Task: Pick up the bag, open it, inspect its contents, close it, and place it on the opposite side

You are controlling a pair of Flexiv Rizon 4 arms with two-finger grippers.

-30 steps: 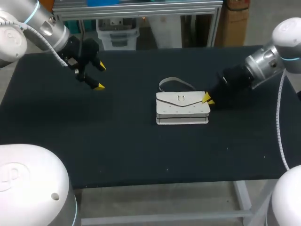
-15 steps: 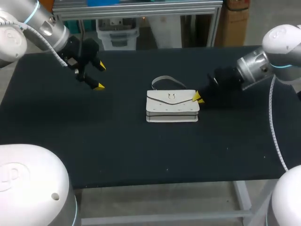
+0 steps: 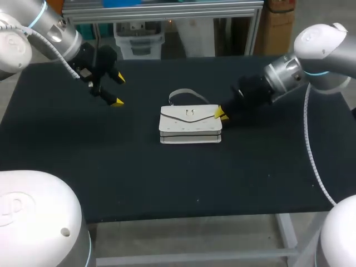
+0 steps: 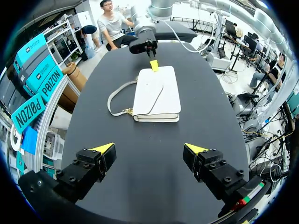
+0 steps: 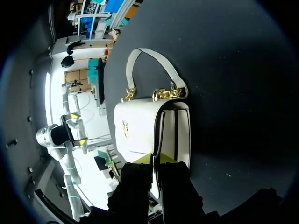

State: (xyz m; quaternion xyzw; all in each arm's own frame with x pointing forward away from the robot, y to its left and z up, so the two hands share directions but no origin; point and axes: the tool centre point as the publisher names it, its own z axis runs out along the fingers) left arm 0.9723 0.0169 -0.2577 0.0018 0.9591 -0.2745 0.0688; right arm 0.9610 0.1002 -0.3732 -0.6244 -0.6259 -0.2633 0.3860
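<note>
The gold chain on the bag shows in your right wrist view, not overhead. Pinched together, your right jaws touch its end; your left jaws gape empty, well apart.

The right tool has travelled sideways across the counter toward the left tool, and its arm now reaches further in from its own side than in either earlier moment. The bag has gone along with it, its near end at the right tool's yellow tips throughout the move, so it has shifted steadily away from the spot where it lay a second ago. The stretch of counter between the bag and the left tool has narrowed, though the two are well apart.
</note>
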